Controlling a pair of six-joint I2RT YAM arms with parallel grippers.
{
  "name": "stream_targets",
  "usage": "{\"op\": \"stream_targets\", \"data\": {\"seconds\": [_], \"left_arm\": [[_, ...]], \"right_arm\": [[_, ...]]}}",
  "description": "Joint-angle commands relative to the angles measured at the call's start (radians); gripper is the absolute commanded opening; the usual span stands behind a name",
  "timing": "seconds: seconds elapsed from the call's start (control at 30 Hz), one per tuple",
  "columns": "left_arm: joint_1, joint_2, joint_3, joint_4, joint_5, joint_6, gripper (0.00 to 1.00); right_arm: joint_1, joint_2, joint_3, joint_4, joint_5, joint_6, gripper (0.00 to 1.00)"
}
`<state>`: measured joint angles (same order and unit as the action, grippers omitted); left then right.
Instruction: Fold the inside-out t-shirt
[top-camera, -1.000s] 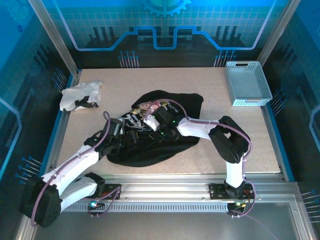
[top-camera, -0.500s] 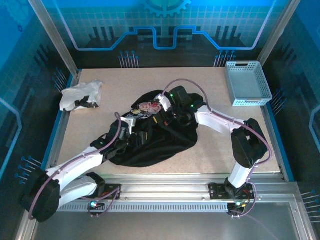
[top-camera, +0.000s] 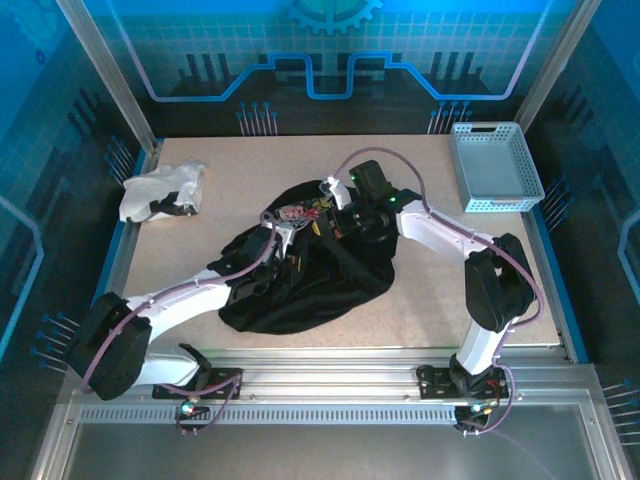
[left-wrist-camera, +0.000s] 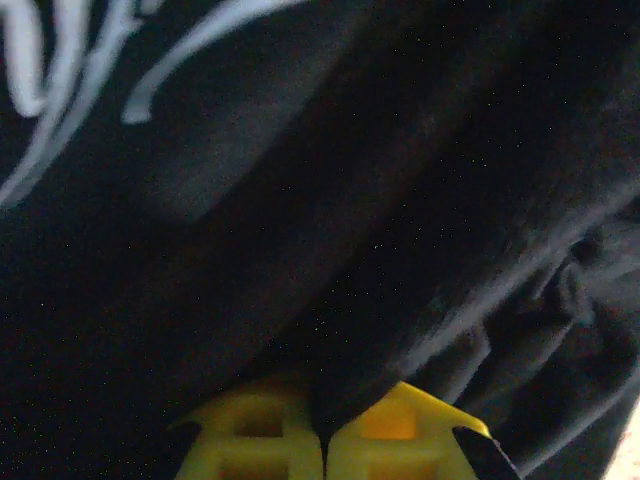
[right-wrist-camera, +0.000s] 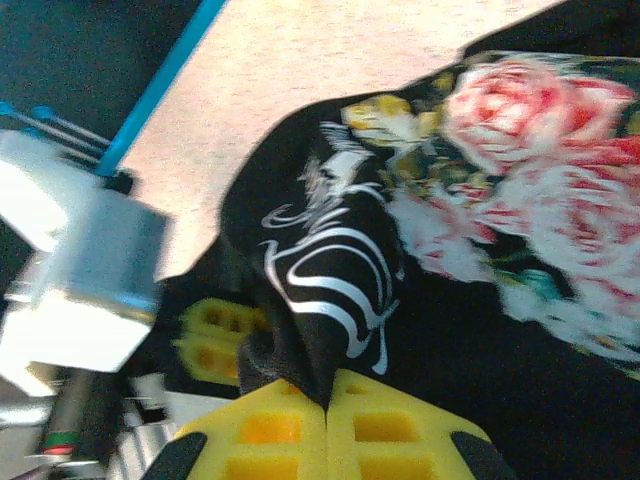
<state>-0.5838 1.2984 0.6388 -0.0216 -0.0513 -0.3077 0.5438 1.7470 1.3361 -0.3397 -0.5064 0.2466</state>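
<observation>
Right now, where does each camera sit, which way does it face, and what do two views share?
Top: above and behind the arms, looking down at the table; both arms show, meeting over the black t-shirt.
Left wrist: on the left arm, looking along the left claw, shut on a fold of the t-shirt.
Right wrist: on the right arm, looking past the right claw, shut on printed cloth, toward the left arm.
Shared: top and right wrist both show the rose print.
</observation>
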Motion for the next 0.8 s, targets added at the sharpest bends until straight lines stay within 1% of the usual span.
{"op": "stream_targets", "data": {"seconds": [0.0,0.1,0.2,0.27,0.37,0.47,0.53,0.6,0.7,0.77], "left_arm": [[-0.002,-0.11,0.024,-0.065,0.099,0.017,0.0],[-0.001,-0.212,0.021,-0.077,0.223,0.006,0.0],[-0.002,-0.284,0.047,-0.082,0.278,-0.011,0.0],[-0.001,-0.313,0.071,-0.076,0.294,-0.008,0.0],[-0.002,-0.323,0.114,-0.08,0.288,0.025,0.0],[-0.002,-0.309,0.156,-0.098,0.269,0.062,0.0],[0.0,-0.304,0.167,-0.106,0.257,0.076,0.0],[0.0,-0.307,0.165,-0.106,0.256,0.083,0.0],[0.0,-0.312,0.15,-0.094,0.251,0.079,0.0],[0.001,-0.306,0.136,-0.087,0.251,0.074,0.0]], "right_arm": [[-0.023,-0.034,0.044,-0.084,0.131,-0.025,0.0],[-0.029,-0.115,0.034,-0.124,0.186,-0.076,0.0],[-0.035,-0.235,0.01,-0.192,0.278,-0.139,0.0],[-0.037,-0.327,-0.015,-0.219,0.327,-0.168,0.0],[-0.045,-0.454,-0.039,-0.255,0.398,-0.196,0.0],[-0.061,-0.529,-0.058,-0.265,0.439,-0.208,0.0],[-0.071,-0.546,-0.071,-0.257,0.468,-0.204,0.0],[-0.085,-0.53,-0.089,-0.239,0.5,-0.186,0.0],[-0.099,-0.446,-0.105,-0.212,0.556,-0.172,0.02],[-0.102,-0.367,-0.106,-0.192,0.568,-0.169,0.04]]}}
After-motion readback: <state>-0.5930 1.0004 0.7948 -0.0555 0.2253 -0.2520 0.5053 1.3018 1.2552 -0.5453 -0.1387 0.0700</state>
